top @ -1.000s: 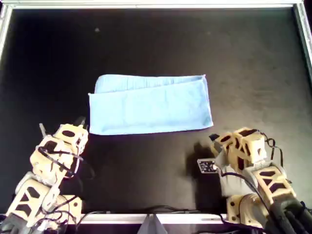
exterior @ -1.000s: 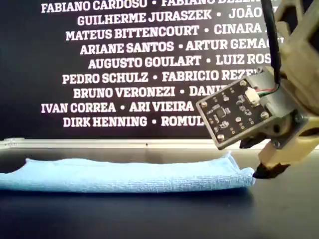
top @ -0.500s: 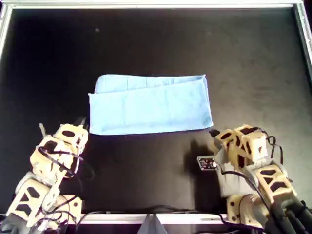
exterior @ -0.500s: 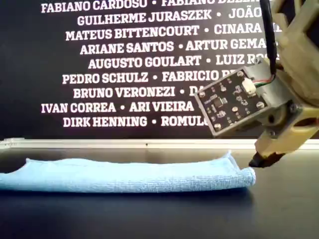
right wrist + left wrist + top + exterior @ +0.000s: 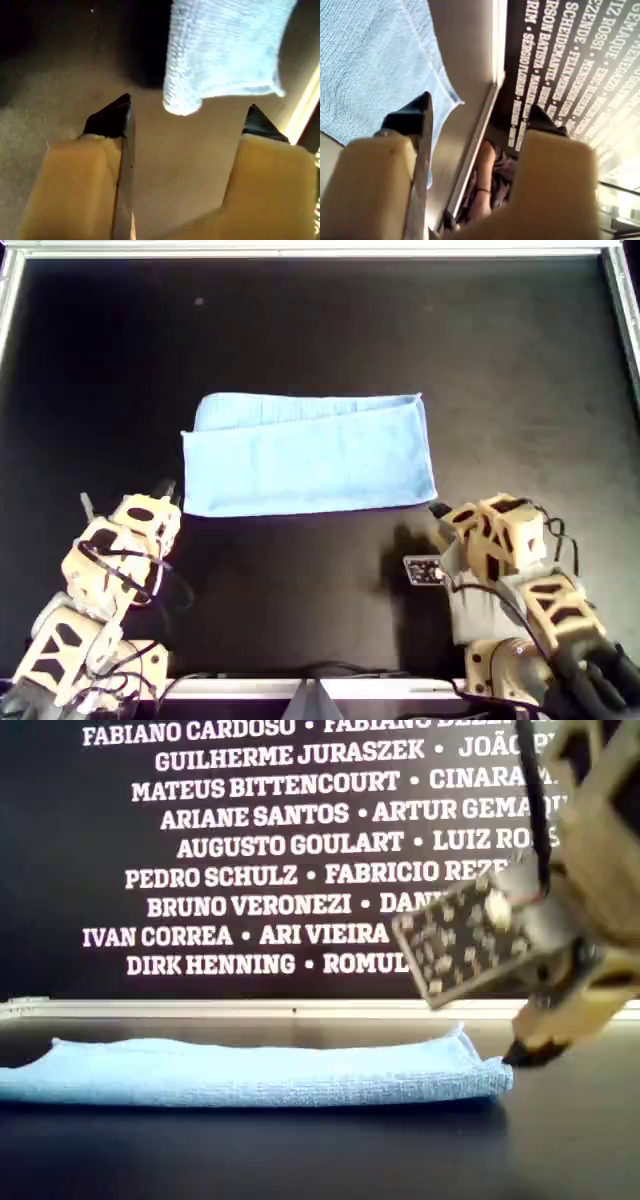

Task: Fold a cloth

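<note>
Overhead view: we see the cloth (image 5: 308, 454) folded once into a wide band, lying flat on the black table (image 5: 300, 330). The left gripper (image 5: 165, 490) sits just off the cloth's near corner on the overhead view's left; the right gripper (image 5: 438, 512) sits just off its near corner on that view's right.

Exterior view: the cloth (image 5: 250, 1071) lies flat, and the right gripper (image 5: 525, 1055) hangs beside its folded end.

Left wrist view: the left gripper (image 5: 480, 112) is spread, empty, the cloth (image 5: 375, 60) beyond one fingertip.

Right wrist view: the right gripper (image 5: 187, 117) is spread, empty, the cloth (image 5: 225, 47) corner just ahead.
</note>
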